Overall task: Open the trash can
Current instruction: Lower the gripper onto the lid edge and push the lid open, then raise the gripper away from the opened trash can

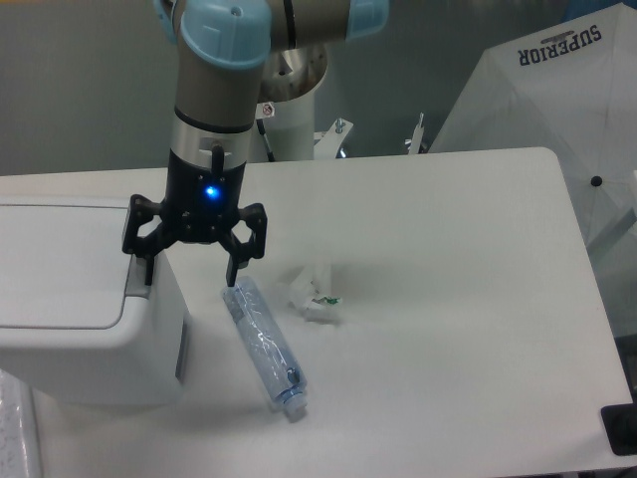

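The trash can (70, 299) is a large boxy white bin at the left of the table, with a flat lid (55, 264) and a grey panel (137, 279) at its right edge. The lid lies flat and shut. My gripper (189, 274) hangs open, pointing down, over the bin's right edge. Its left finger (142, 261) sits at the grey panel and its right finger (235, 264) hangs over the table beside the bin. It holds nothing.
A clear plastic bottle (264, 347) lies on the table just right of the bin, under the right finger. A crumpled clear wrapper (314, 294) lies beyond it. A white umbrella (557, 90) stands at the back right.
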Robot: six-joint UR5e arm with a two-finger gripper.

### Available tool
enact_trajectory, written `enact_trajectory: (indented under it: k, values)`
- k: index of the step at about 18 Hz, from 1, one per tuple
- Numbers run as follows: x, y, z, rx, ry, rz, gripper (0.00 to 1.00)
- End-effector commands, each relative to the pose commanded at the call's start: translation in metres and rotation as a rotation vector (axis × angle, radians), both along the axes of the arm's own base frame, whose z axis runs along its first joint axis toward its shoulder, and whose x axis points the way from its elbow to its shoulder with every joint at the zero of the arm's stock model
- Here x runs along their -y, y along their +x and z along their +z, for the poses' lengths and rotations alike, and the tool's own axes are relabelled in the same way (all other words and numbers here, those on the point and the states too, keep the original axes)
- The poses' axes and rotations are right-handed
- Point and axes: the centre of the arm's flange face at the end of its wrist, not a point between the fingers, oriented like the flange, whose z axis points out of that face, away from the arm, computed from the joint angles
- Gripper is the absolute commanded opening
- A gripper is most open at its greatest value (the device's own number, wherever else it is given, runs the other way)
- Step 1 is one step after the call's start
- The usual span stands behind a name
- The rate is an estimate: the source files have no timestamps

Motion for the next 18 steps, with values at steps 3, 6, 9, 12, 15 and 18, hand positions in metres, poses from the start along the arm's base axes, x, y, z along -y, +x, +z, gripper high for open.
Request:
enact_trajectory:
  k: [3, 6, 9, 12, 15, 18]
  values:
    - [0.0, 0.0, -0.001, 0.0, 0.0, 0.0, 1.0]
    - [0.0, 0.0, -0.001, 0.0, 0.0, 0.0, 1.0]
    - [-0.001, 0.0, 0.0, -0.002, 0.001, -0.001, 1.0]
    - [-0.001, -0.001, 0.019, -0.053, 0.062, -0.005, 1.0]
    - [-0.003, -0.007, 0.049, -0.12, 0.124, -0.015, 1.0]
    - [0.002, -0.026, 0.072, -0.174, 0.151, -0.013, 1.0]
